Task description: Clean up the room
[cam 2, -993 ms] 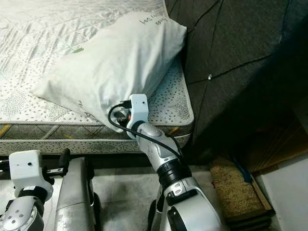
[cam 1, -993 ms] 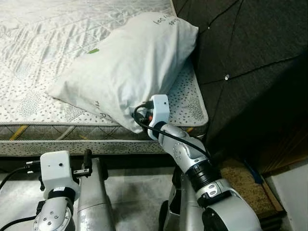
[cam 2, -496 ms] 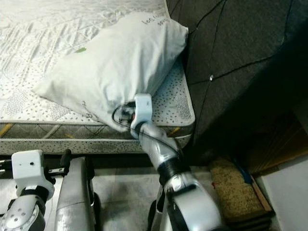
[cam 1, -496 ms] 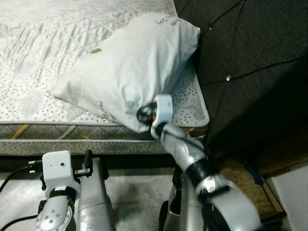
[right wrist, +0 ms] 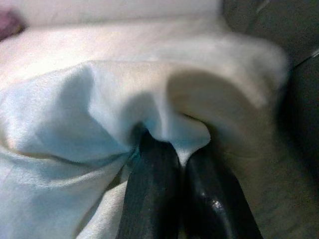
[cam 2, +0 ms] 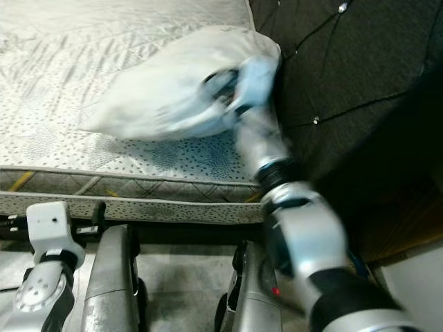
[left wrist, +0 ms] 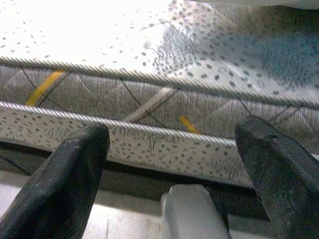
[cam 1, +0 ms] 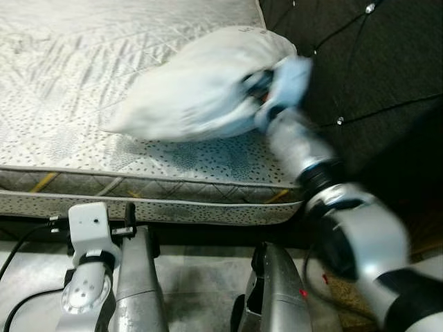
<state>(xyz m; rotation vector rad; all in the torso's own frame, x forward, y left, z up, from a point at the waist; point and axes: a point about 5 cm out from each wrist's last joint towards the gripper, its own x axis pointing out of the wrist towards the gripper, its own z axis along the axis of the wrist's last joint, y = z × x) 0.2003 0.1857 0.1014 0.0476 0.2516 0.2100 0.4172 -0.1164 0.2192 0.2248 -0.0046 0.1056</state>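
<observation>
The left gripper is held low before the quilted, speckled mattress, its black fingers spread apart. A soft white pillow, blurred, is seen on the mattress beside the dark tufted headboard, its long axis across the bed. Its cloth is pinched by the right gripper.
</observation>
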